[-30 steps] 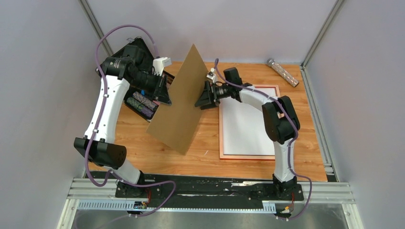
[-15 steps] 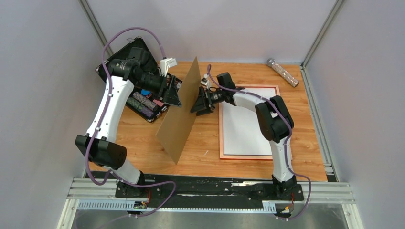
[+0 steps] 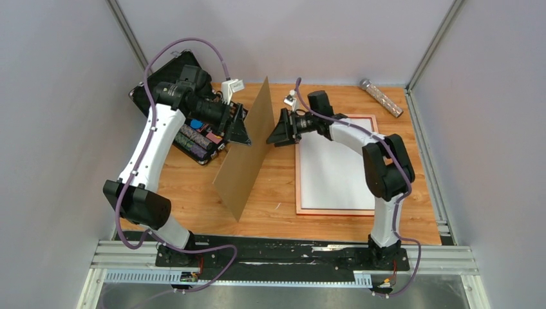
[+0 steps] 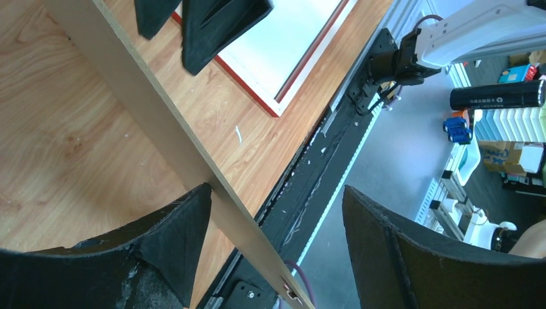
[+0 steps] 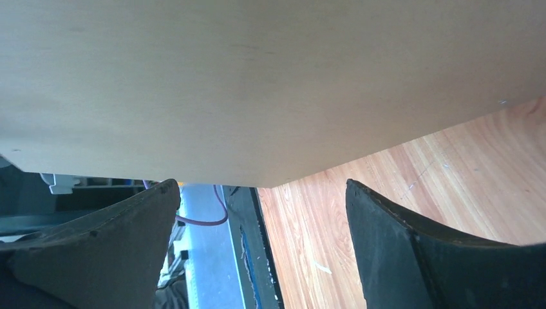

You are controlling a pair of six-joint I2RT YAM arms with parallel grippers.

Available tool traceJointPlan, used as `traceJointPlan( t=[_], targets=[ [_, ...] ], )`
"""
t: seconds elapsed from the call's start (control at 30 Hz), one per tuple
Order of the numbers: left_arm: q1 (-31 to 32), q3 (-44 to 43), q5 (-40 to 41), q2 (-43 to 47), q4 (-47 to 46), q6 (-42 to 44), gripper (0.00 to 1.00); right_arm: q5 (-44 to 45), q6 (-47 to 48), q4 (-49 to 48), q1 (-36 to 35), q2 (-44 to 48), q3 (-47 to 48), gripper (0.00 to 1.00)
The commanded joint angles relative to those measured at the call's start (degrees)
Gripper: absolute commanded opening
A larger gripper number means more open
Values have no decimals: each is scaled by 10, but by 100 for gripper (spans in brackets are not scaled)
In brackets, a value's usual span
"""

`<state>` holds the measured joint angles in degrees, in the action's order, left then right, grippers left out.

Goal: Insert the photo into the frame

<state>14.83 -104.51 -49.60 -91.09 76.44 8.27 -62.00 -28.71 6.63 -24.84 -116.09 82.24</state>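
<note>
The frame (image 3: pixel 299 187) lies flat on the right of the table, its pinkish-copper rim up. The photo (image 3: pixel 335 167) rests inside it, white back up. A brown backing board (image 3: pixel 248 161) stands nearly upright on its edge between my two grippers. My left gripper (image 3: pixel 243 125) is open, and in the left wrist view the board (image 4: pixel 129 84) runs between its jaws (image 4: pixel 277 193), touching only one finger. My right gripper (image 3: pixel 275 134) is open just right of the board. The board (image 5: pixel 257 84) fills the top of the right wrist view, with nothing between the right gripper's (image 5: pixel 262 187) fingers.
A black foam-lined case (image 3: pixel 193 135) with small items sits open at the back left, behind the left arm. A glittery silver tube (image 3: pixel 381 96) lies at the back right corner. Grey walls enclose the table, and a metal rail (image 3: pixel 283 254) runs along its near edge.
My left gripper has opened and let go of the board. The board has swung from a broad lean to nearly upright. The right gripper has drawn back slightly to the right.
</note>
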Motion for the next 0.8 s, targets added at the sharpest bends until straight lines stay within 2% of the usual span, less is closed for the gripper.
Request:
traceJointPlan(
  t=[0.0, 0.23, 0.5, 0.77],
  targets=[
    [10, 22, -19, 20, -42, 0, 83, 17, 18, -21, 19, 92, -4, 98],
    [22, 55, -26, 20, -92, -5, 89, 31, -40, -21, 23, 139, 43, 100],
    [61, 64, -36, 26, -120, -11, 93, 16, -79, -19, 41, 124, 83, 100],
    [89, 57, -26, 18, -132, -16, 99, 6, -97, -25, 46, 143, 73, 100]
  ],
)
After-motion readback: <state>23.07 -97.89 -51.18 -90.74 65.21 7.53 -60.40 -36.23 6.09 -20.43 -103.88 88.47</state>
